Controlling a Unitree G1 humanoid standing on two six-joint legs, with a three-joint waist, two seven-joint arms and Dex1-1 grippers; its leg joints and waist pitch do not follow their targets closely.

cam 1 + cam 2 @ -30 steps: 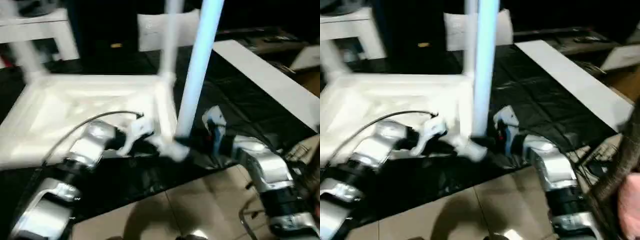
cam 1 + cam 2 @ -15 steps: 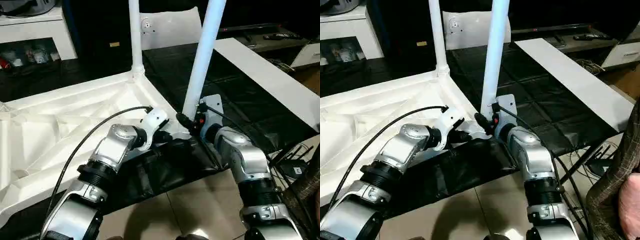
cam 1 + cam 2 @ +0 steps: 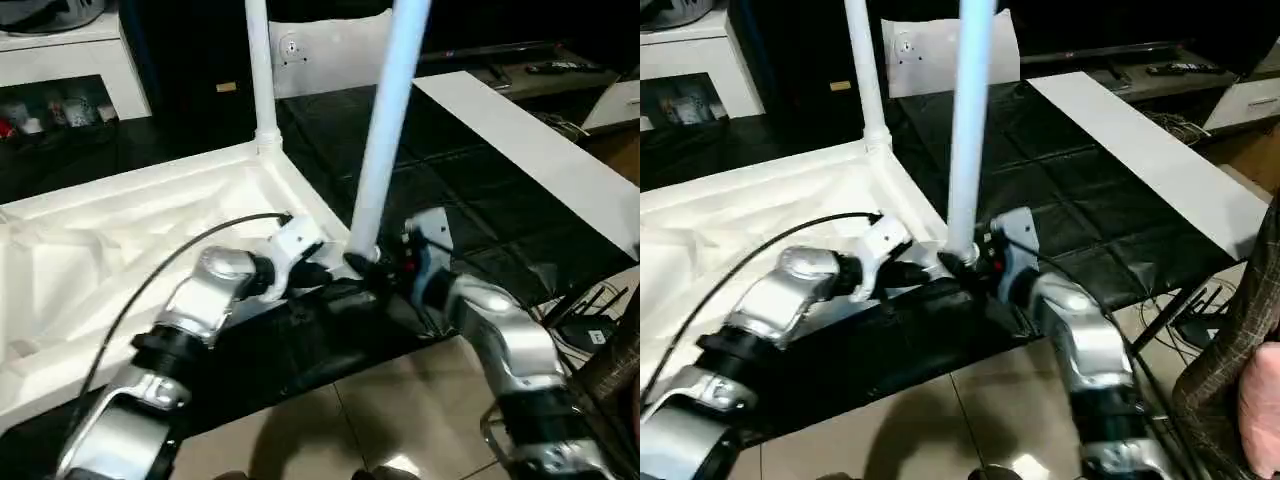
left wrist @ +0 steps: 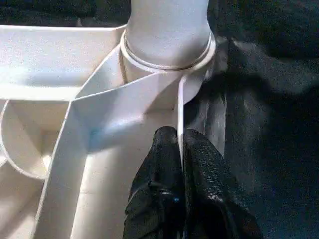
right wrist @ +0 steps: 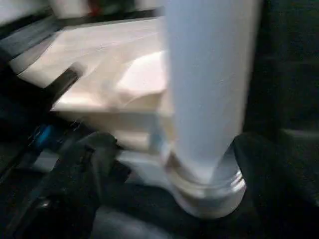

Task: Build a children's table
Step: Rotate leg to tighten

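Two legs stand upright in the upturned tabletop [image 3: 120,240], which lies ribbed side up on a black sheet [image 3: 470,200] covering a table. The far leg [image 3: 258,70] rises from the far right corner socket; the near leg [image 3: 385,130] rises from the near right corner socket [image 4: 169,64], between both grippers. The step in hand looks like seating this near leg. The left gripper [image 4: 179,144] is pinched shut on the thin rim wall of the tabletop just beside that socket, one finger on each face of the wall, which steadies the top. The right gripper [image 5: 164,154] straddles the base of the near leg, with one black finger [image 5: 84,164] on each side, close against it just above the socket collar; it appears to be opening around the leg, though the contact itself is blurred. A seam ring shows where leg meets socket, so the next move probably calls for pressing or twisting the leg straight down while the left gripper holds the rim fast. A tilted push could jam the leg.
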